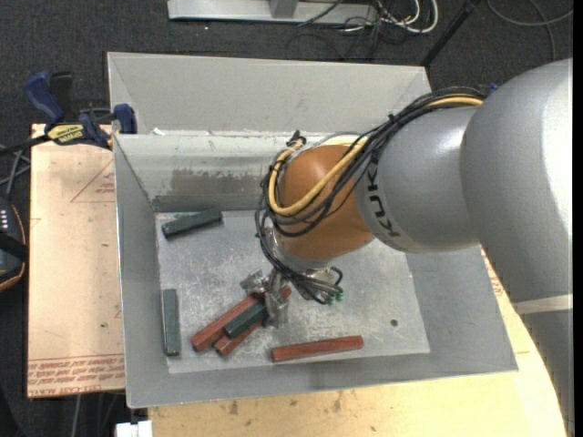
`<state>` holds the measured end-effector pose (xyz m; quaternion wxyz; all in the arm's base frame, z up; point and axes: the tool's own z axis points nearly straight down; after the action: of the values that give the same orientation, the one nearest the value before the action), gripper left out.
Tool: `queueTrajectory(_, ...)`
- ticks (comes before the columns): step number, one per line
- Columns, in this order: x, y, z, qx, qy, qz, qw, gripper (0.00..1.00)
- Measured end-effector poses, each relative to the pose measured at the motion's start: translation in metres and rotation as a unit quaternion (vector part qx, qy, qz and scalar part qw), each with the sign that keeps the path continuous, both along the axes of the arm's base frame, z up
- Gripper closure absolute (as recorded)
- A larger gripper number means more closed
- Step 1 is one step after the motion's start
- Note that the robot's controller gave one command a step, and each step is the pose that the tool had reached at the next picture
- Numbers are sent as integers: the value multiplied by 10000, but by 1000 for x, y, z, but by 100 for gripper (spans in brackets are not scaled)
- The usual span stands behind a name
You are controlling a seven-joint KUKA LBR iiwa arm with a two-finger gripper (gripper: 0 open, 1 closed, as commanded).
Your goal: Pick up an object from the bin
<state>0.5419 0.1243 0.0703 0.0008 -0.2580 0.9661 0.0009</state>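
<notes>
Gripper (273,304): down on the small heap of red and green bars (228,326) near the bin's (383,289) front edge.
Grip: we cannot tell.

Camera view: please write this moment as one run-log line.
gripper | over red and dark bars, bin centre | hold: unclear | apart: red bar, grey bars

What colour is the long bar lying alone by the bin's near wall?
Reddish brown; the bar shows best in the camera view.

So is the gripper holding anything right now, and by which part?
Cannot tell: the gripper sits at the upper right end of the heaped red and dark green bars.
</notes>
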Motion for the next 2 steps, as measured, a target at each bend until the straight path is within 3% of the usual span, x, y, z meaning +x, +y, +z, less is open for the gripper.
queueTrajectory(2,-1,0,3,-4,18,-6,10000,100)
